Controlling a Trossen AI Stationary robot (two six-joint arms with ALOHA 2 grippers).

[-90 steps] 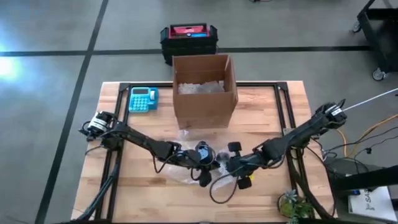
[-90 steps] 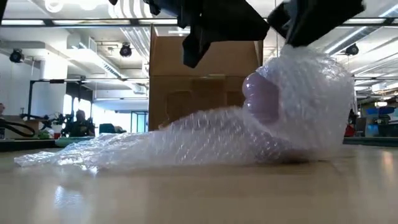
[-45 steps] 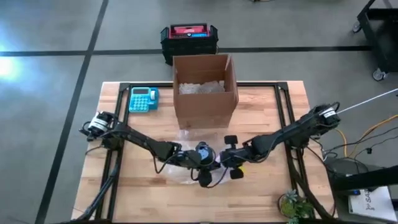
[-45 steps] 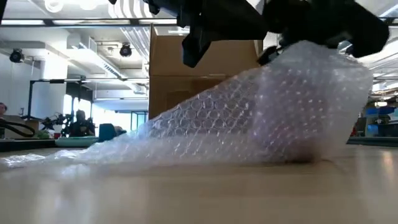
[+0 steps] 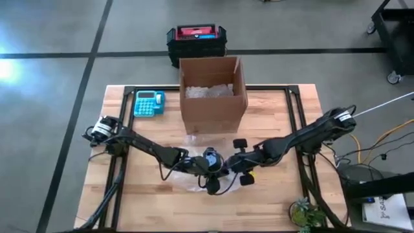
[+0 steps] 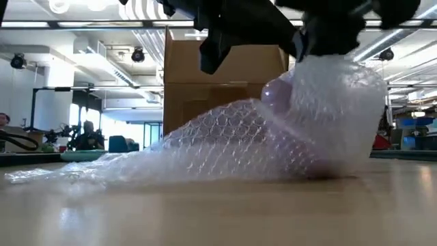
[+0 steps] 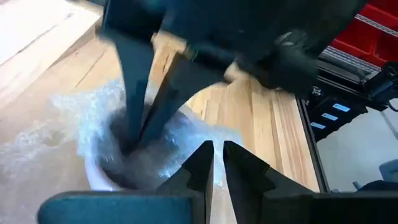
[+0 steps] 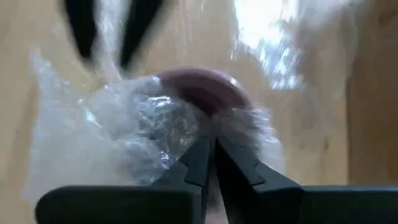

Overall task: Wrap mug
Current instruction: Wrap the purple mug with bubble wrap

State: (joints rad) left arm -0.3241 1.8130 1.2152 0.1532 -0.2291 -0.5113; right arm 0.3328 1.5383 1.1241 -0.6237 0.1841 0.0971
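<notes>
Mug sat near the desk's front edge, about midway along it, draped in bubble wrap; lilac rim showed through. Right claw clenched on a fold of wrap at the mug. Left claw nearly closed, just beside the mug, apparently gripping nothing. Box stood behind, toward the back edge.
</notes>
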